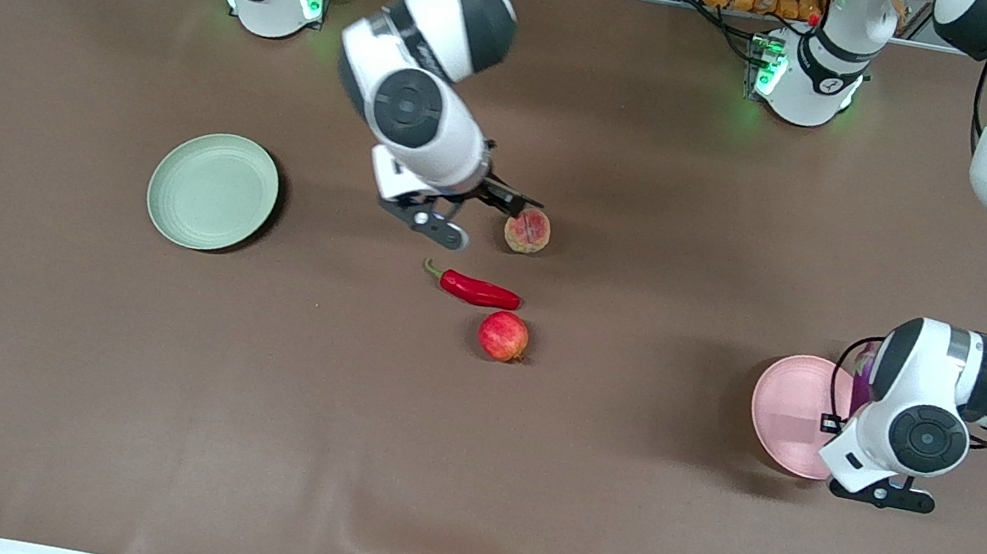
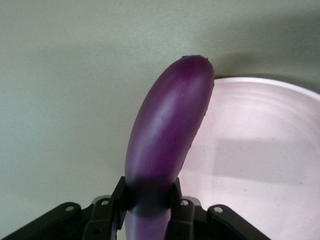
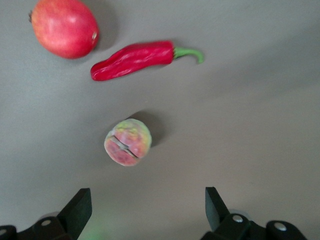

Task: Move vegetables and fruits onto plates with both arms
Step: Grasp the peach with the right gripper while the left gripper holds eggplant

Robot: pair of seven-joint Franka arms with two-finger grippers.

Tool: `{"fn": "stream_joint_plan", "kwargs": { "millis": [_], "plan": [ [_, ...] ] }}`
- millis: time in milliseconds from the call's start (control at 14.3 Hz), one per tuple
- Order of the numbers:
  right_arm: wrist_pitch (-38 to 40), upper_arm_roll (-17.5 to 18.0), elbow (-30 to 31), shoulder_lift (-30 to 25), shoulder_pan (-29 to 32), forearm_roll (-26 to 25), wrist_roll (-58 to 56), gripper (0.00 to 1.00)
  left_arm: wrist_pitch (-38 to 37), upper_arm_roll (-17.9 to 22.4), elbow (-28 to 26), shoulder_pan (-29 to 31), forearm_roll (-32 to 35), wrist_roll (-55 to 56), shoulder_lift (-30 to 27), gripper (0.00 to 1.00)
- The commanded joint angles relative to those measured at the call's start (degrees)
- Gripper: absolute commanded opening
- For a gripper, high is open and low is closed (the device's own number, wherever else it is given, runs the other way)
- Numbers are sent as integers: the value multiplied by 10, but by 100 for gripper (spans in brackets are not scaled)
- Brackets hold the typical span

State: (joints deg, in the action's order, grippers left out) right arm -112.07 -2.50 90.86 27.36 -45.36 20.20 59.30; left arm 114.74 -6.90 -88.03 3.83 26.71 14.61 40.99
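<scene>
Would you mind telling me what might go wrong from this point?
The left gripper pinches the eggplant near one end, over the pink plate's rim; released here, it may roll off. The right gripper, open above the pinkish-orange fruit, could nudge that round fruit toward the chili.

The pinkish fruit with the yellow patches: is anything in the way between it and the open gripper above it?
No. In the right wrist view the pinkish-orange fruit lies alone on the table, with the right gripper open over it. The chili pepper and red fruit lie apart from it.
</scene>
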Motion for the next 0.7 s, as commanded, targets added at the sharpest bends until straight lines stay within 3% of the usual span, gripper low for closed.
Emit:
{"fn": "stream_joint_plan", "kwargs": {
  "millis": [0,629],
  "plan": [
    [-33,-8,-9,37,-36,10,34,100,-4,-3,10,0,5,-6,6,0],
    [-139,-9,-13,102,-63,2,49,100,6,-5,12,-7,4,5,23,0]
  ]
}}
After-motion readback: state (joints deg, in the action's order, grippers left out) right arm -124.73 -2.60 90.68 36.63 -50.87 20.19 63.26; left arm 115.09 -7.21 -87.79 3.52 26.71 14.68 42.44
